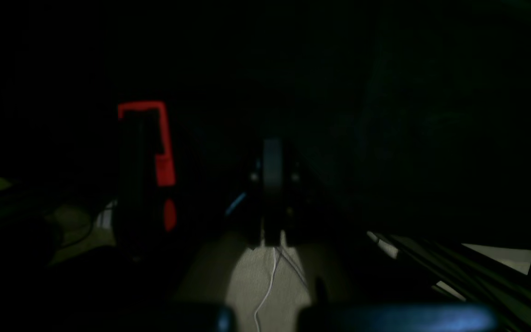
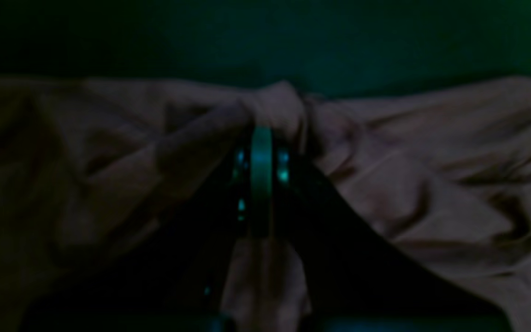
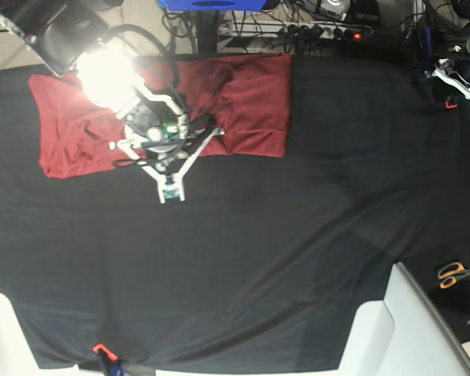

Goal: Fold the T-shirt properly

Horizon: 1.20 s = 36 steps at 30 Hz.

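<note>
A black tablecloth (image 3: pixel 243 266) covers nearly the whole counter. The T-shirt (image 3: pixel 254 106) lies spread at its far edge, toward the left of the base view, brick-red and rumpled, partly washed out by a bright glare. The right arm reaches over the shirt's middle, and the right gripper (image 2: pixel 262 138) has its jaws closed tight on a bunched fold of the fabric, cloth gathered around them in the dim wrist view. The left gripper (image 1: pixel 272 184) is off at the counter's far right corner, away from the shirt, its jaws pressed together on nothing, pale floor and cables beyond. A pair of orange-handled scissors (image 3: pixel 454 274) lies at the right edge.
</note>
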Each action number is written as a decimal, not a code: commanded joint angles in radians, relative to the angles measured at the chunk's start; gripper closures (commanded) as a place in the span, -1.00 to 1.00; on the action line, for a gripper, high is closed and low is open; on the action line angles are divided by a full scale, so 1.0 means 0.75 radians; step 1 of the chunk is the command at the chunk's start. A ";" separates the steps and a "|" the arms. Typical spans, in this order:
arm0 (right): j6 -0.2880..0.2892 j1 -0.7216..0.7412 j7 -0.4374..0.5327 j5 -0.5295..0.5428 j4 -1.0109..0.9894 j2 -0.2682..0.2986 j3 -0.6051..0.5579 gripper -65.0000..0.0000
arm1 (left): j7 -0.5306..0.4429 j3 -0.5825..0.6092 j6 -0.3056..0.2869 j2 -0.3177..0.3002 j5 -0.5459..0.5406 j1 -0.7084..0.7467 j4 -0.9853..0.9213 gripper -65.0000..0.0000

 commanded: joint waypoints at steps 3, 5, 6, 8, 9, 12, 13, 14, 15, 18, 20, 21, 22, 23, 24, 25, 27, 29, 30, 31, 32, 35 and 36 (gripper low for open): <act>-0.008 0.015 0.021 -0.012 0.016 0.025 0.115 1.00 | -0.021 -0.011 -0.001 -0.026 -0.015 0.005 0.014 1.00; -0.008 -0.001 0.017 -0.012 0.018 0.031 0.187 1.00 | -0.021 -0.011 -0.001 -0.026 -0.015 0.005 0.014 1.00; -0.008 -0.005 0.017 -0.012 0.018 0.031 0.213 1.00 | -0.021 -0.011 -0.001 -0.026 -0.015 0.005 0.014 1.00; -0.008 -0.013 0.013 -0.012 0.018 0.031 0.265 1.00 | -0.021 -0.011 -0.001 -0.026 -0.015 0.005 0.014 1.00; -0.008 -0.024 0.003 -0.012 0.018 0.031 0.281 1.00 | -0.021 -0.011 -0.001 -0.026 -0.015 0.005 0.014 1.00; -0.008 -0.054 -0.030 -0.014 0.038 0.029 0.316 1.00 | -0.021 -0.011 -0.001 -0.026 -0.015 -0.024 0.012 1.00; -0.008 -0.071 -0.024 -0.014 0.073 0.029 0.312 1.00 | -0.021 -0.011 -0.001 -0.026 -0.015 -0.026 0.012 1.00; -0.008 -0.095 -0.022 -0.016 0.126 0.031 0.310 1.00 | -0.021 -0.011 -0.001 -0.026 -0.015 -0.030 0.012 1.00; -0.008 -0.120 -0.026 -0.016 0.200 0.031 0.310 1.00 | -0.021 -0.011 -0.001 -0.026 -0.015 -0.032 0.012 1.00; -0.008 -0.200 -0.038 -0.014 0.407 0.060 0.301 1.00 | -0.021 -0.011 -0.001 -0.026 -0.015 -0.036 0.012 1.00; -0.008 -0.259 -0.071 -0.014 0.495 0.058 0.299 1.00 | -0.021 -0.011 -0.001 -0.026 -0.015 -0.038 0.012 1.00; -0.008 -0.277 -0.087 -0.014 0.511 0.058 0.299 1.00 | -0.021 -0.011 -0.001 -0.026 -0.015 -0.038 0.012 1.00; -0.008 -0.296 -0.100 -0.012 0.515 0.056 0.299 1.00 | -0.021 -0.011 -0.001 -0.026 -0.015 -0.038 0.012 1.00; -0.008 -0.312 -0.102 -0.012 0.511 0.054 0.299 1.00 | -0.021 -0.011 -0.001 -0.026 -0.015 -0.038 0.012 1.00; -0.008 -0.330 -0.094 -0.012 0.507 0.054 0.299 1.00 | -0.021 -0.011 -0.001 -0.026 -0.015 -0.038 0.012 1.00; -0.008 -0.347 -0.094 -0.012 0.499 0.046 0.299 1.00 | -0.021 -0.011 -0.001 -0.026 -0.015 -0.040 0.012 1.00; -0.008 -0.365 -0.094 -0.012 0.486 0.041 0.299 0.99 | -0.021 -0.011 -0.001 -0.026 -0.015 -0.040 0.012 1.00; -0.008 -0.384 -0.094 -0.012 0.474 0.039 0.299 0.99 | -0.021 -0.011 -0.001 -0.026 -0.015 -0.042 0.012 1.00; -0.008 -0.392 -0.094 -0.012 0.470 0.037 0.299 0.99 | -0.021 -0.011 -0.001 -0.026 -0.015 -0.042 0.012 1.00; -0.008 -0.398 -0.094 -0.012 0.470 0.037 0.299 0.99 | -0.021 -0.009 -0.001 -0.026 -0.015 -0.044 0.012 1.00; -0.008 -0.408 -0.094 -0.012 0.470 0.037 0.299 0.99 | -0.021 -0.001 -0.001 -0.026 -0.015 -0.055 0.012 1.00; -0.008 -0.416 -0.094 -0.012 0.466 0.035 0.299 0.99 | -0.021 0.038 -0.001 -0.026 -0.015 -0.059 0.002 1.00; -0.008 -0.425 -0.094 -0.012 0.456 0.029 0.299 0.99 | -0.021 0.042 -0.001 -0.026 -0.015 -0.059 -0.006 1.00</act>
